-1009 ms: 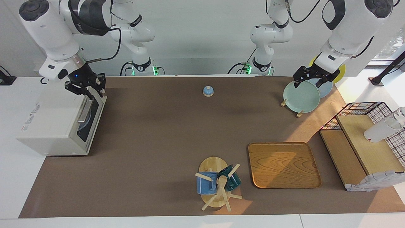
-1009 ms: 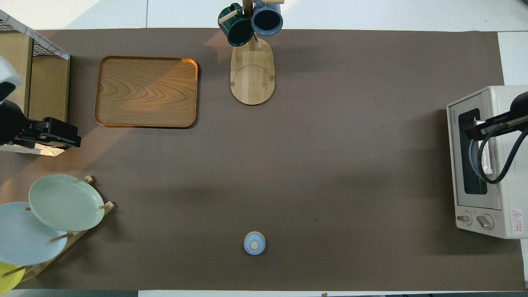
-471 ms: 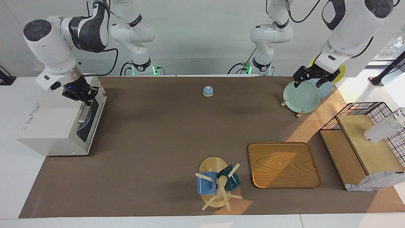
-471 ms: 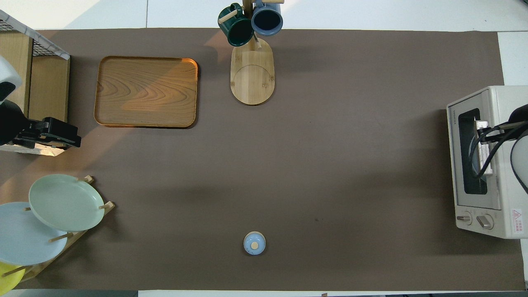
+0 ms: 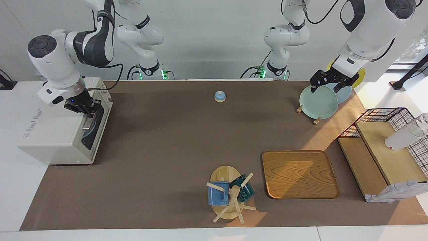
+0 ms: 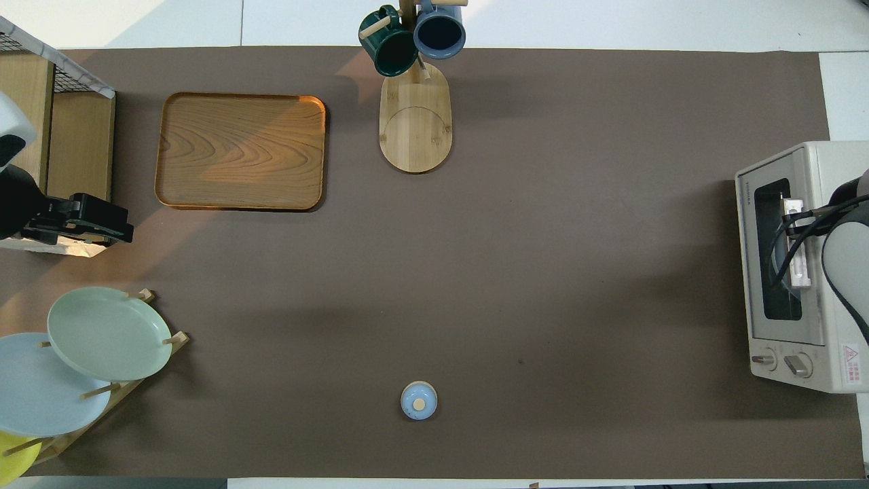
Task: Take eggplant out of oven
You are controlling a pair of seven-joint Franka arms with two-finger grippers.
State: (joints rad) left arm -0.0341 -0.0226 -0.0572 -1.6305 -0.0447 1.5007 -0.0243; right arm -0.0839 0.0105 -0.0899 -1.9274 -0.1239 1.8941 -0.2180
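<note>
Since the earlier frame your right hand [image 5: 83, 107] has dropped onto the closed oven [image 5: 57, 134] door's handle [image 5: 87, 121], whose long axis runs along the door top; grip state unclear, eggplant unseen.

Oven [image 5: 57, 134] stands at the right arm's end of the table, door closed. Right gripper [image 5: 82, 106] sits at the door's top edge by the bar handle [image 5: 87, 122]. Left gripper [image 5: 329, 83] hangs between the green plate [image 5: 317, 102] in the rack and the wooden shelf.
</note>
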